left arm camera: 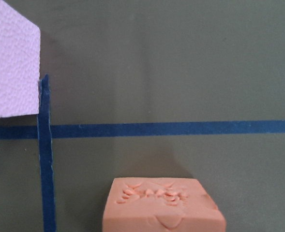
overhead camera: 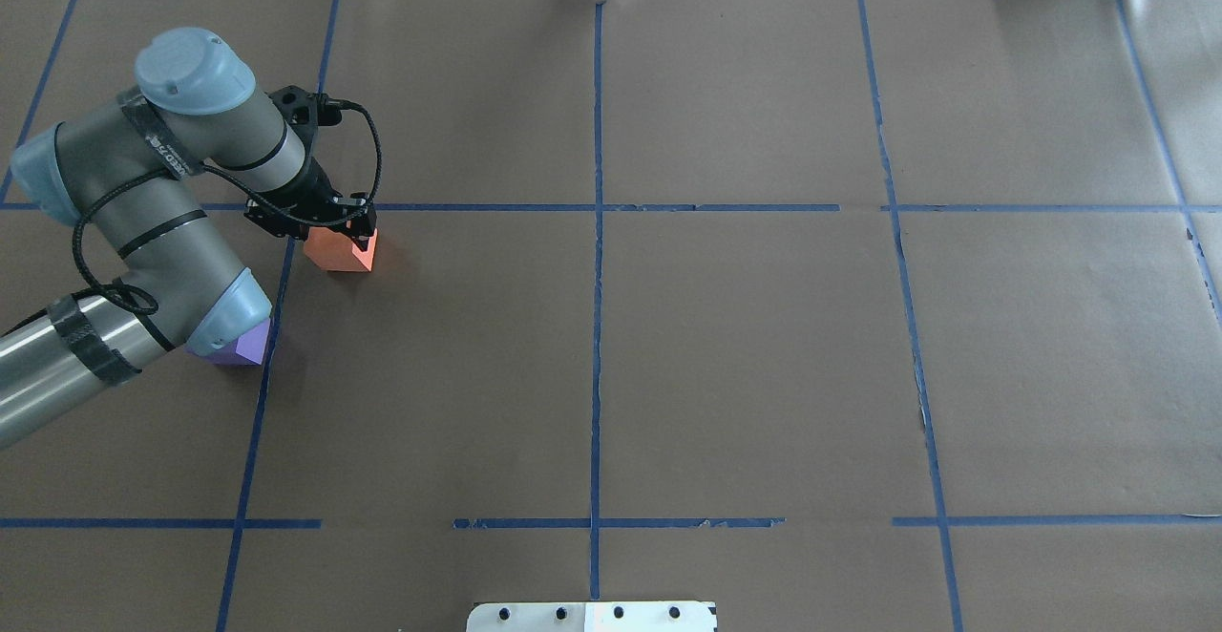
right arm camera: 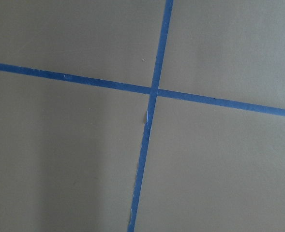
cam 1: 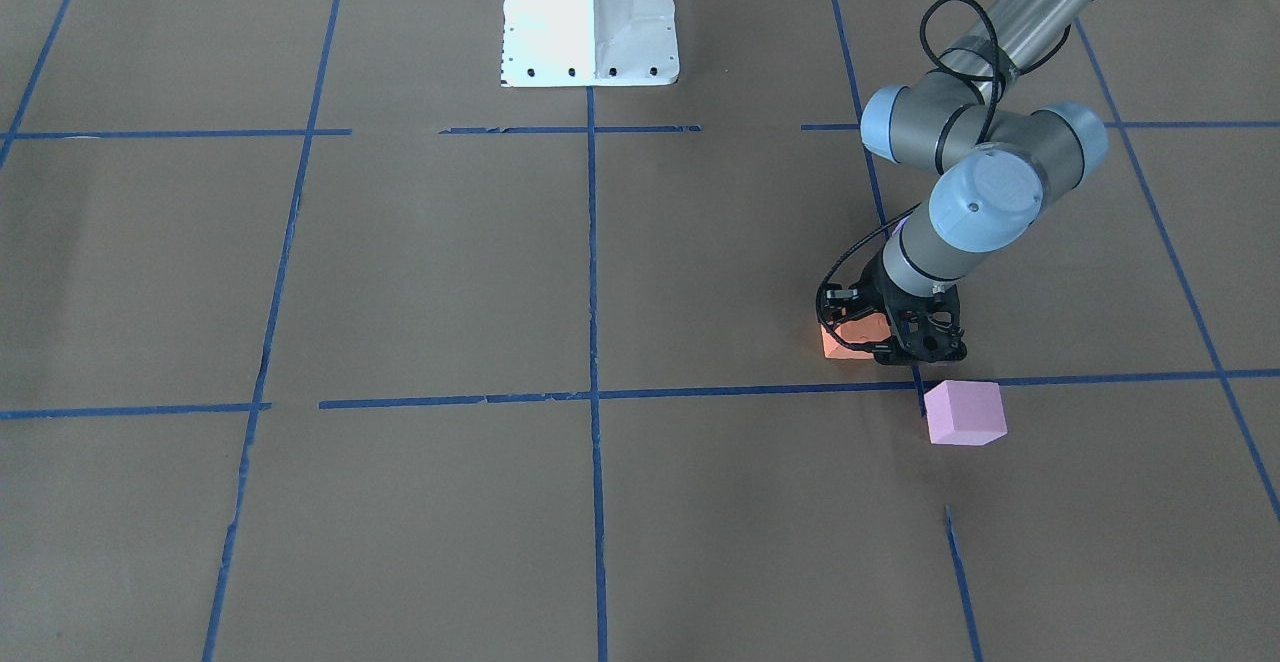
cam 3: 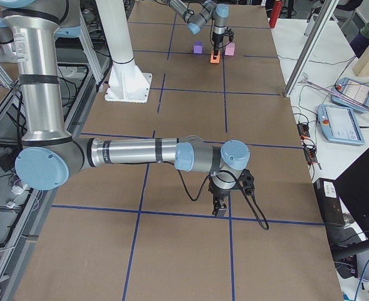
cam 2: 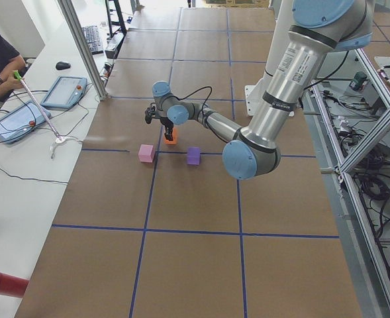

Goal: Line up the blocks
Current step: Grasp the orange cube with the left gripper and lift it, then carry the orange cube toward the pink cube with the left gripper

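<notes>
Front-facing view: the left hand (cam 1: 866, 339) is down at the tabletop (cam 1: 400, 262), its fingers closing on either side of the orange block (cam 1: 838, 343). The pink block (cam 1: 964, 412) sits at about 4 o'clock from it, just across a blue tape line (cam 1: 590, 394). They are near each other but not touching.

Overhead: here the purple block (overhead camera: 239, 346) peeks out from under the elbow, at 7 o'clock from the orange block. The arm covers the pink block.

Left side view: this one explains the grip! The pink and purple blocks lie roughly level with a gap between them. The orange block sits off that row, at 12 o'clock from the gap. By my reading, the hand is closing on it in order to drop it into that gap and finish the line.

Right side view: the right hand (cam 3: 220, 209) hangs low near a tape crossing, well apart from all three blocks. It looks parked there to leave the left arm room. Whether it is open or closed, I cannot tell.

Left wrist view: the orange block is at 6 o'clock, its top dented, and the pink block is at 10 o'clock. Bare tabletop and the tape line lie between them.

Right wrist view: only tape and tabletop.
</notes>
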Robot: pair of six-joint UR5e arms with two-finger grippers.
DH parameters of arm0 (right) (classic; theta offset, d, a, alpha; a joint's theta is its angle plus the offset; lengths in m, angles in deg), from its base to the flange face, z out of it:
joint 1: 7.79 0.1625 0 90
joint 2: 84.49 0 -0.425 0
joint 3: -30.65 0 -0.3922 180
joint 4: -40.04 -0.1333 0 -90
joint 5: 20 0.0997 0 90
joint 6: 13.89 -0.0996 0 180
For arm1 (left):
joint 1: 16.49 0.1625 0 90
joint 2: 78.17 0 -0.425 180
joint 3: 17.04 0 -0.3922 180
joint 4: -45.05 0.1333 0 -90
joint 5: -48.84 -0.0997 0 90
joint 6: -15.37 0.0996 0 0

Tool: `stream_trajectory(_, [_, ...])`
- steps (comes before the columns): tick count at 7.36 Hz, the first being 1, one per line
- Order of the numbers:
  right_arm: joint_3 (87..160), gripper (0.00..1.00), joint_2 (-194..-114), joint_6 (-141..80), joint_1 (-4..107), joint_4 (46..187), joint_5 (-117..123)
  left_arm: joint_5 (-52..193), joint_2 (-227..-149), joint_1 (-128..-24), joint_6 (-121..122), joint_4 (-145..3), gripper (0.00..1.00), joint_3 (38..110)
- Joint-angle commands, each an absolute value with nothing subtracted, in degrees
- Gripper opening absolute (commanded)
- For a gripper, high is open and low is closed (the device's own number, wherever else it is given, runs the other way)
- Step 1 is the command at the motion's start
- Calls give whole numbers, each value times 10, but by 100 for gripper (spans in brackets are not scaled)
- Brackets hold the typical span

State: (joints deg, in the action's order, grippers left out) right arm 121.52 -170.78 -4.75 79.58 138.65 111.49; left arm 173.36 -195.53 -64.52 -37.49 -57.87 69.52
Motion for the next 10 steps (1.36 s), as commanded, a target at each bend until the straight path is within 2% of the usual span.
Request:
stream_trajectory(1, [1215,100,-1708,-47,796,1387,1115,1736,-1945,-681,-368,-527,13,771])
stream_trajectory(4, [1215,100,-1707,-47,796,1387,1115,1735,-1820,-747,-260,-506,14,849])
stream_trajectory(5, [1215,100,-1708,-47,796,1387,1115,1736,-1809,-753,-238,-505,14,845])
stream_trajectory(8, [1215,100,-1708,-47,796,1387,1115,1758,-1852,-742,-240,-509,14,784])
stream_trajectory(10, [1215,100,-1708,-47,796,1387,1115,1758,-1860,-725,-237,-510,14,771])
